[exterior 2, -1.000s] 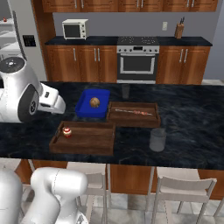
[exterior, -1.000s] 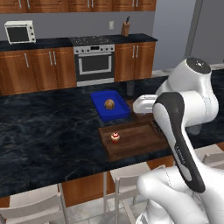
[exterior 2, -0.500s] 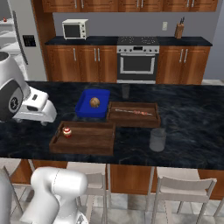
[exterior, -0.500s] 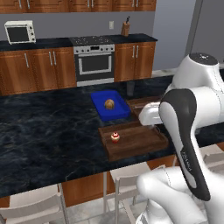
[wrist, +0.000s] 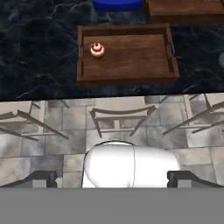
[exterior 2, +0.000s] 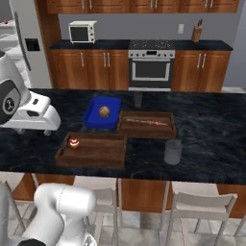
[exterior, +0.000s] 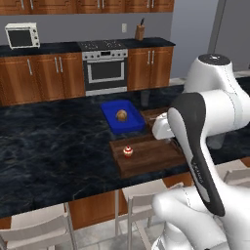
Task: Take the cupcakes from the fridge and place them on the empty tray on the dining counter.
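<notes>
One small cupcake with a red-and-white top stands in the left end of the dark-brown wooden tray. The tray lies near the front edge of the black marbled dining counter. My gripper is open with nothing held. It hangs above the stools, on the near side of the counter edge and back from the tray. Its white hand hovers left of the tray. The light-grey fridge stands at the far left.
A blue tray holding a brown bun sits behind the wooden tray. Next to it is a second brown tray. A grey cup stands on the right. Stools line the counter front. The oven stands at the far wall.
The arm has drawn back from the tray, and the hand has swung left in the right base view. The cupcake stays in the tray. The jaws remain wide.
</notes>
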